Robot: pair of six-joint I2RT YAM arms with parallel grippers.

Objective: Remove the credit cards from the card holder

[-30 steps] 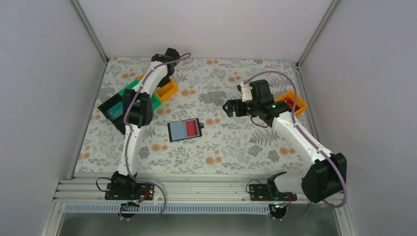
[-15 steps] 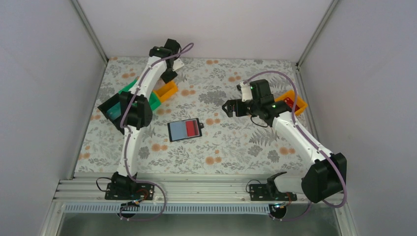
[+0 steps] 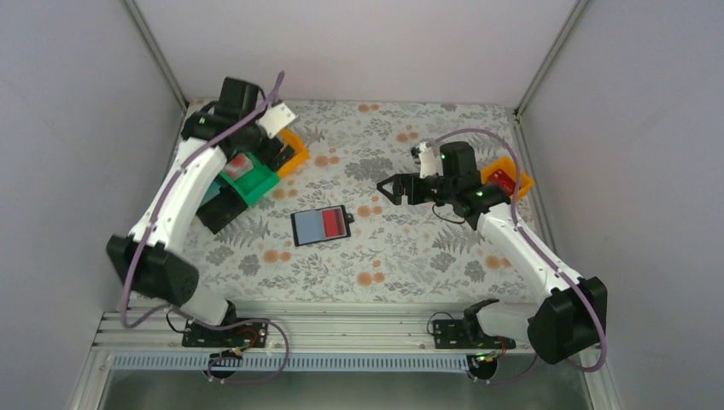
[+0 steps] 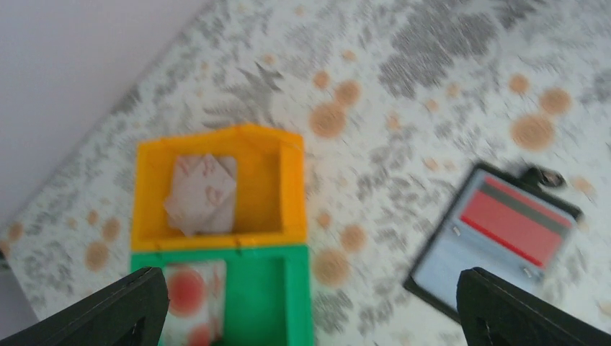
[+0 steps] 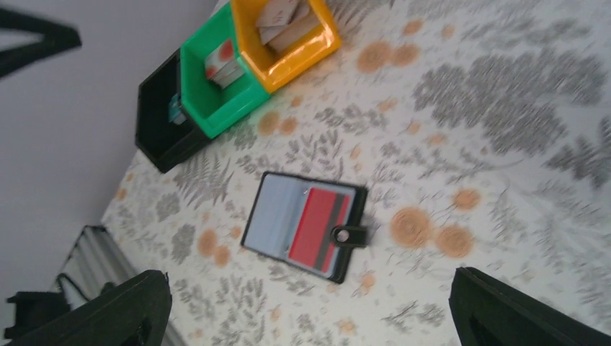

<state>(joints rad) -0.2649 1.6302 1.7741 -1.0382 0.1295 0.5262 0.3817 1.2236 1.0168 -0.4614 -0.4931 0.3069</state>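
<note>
card holder: black flat folding wallet lies open mid-way on the floral bench.
cards: red plastic card sits in the wallet's tab-side pocket; pale card lies in the orange box tray; red-spotted card lies in the adjoining green box tray.
left claw: wide, holding nothing, above those two trays.
right claw: wide, holding nothing, above the bench, apart from the wallet.

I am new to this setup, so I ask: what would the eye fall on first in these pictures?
The open black card holder lies flat at the middle of the flowered table, a red card in its right half in the top view. At the far left stands a bright row: orange tray, green tray, black tray, side by side.
</note>
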